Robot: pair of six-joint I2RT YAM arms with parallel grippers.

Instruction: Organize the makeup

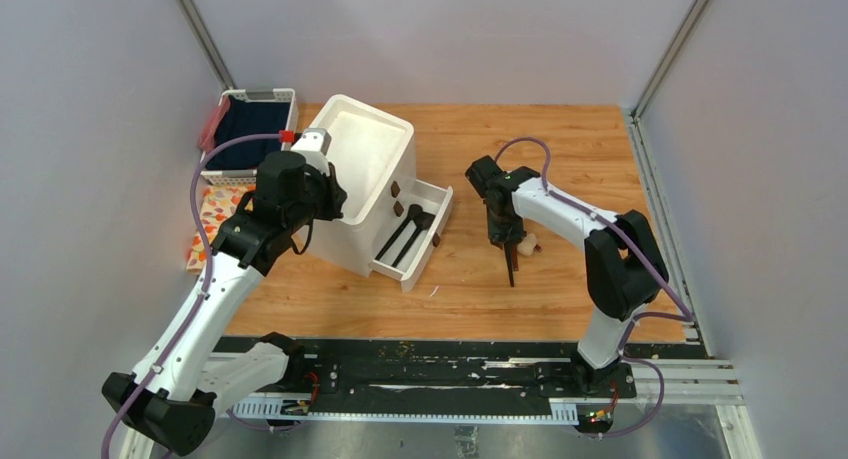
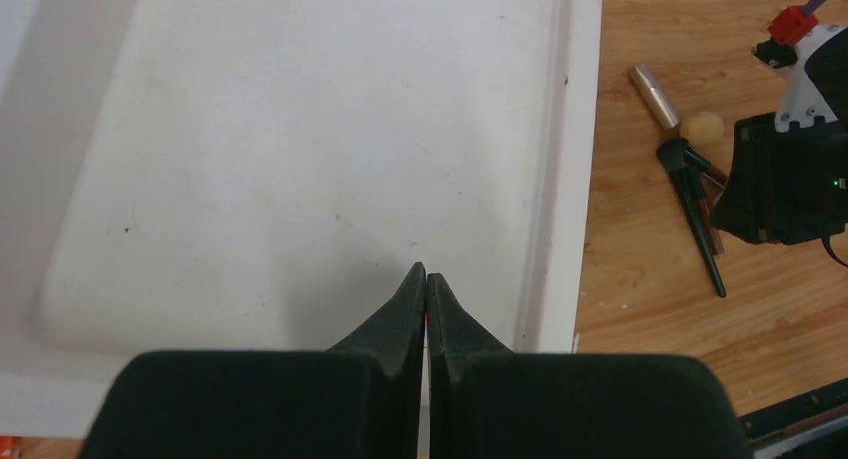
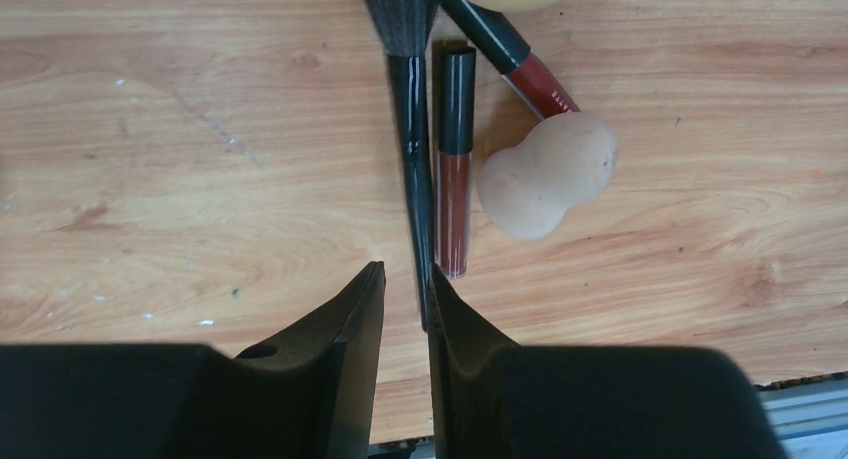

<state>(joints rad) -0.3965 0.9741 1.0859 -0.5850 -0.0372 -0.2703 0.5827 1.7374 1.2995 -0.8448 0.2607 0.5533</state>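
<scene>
Brush [image 3: 410, 159]: likely light, stiff, slick; take mid-handle. Sponge [image 3: 545, 174]: soft, squashy. Right gripper [image 3: 407, 279] narrowly apart at handle tip, seemingly unclamped; left gripper [image 2: 426, 279] together.

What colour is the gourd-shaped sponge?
The sponge is beige; right wrist view shows it best.

Soft, even overhead light fills all three views; faint shadows fall on the wooden tabletop [image 1: 560, 139], and the white box top [image 2: 300, 129] reads greyish, dimmer at left.
</scene>
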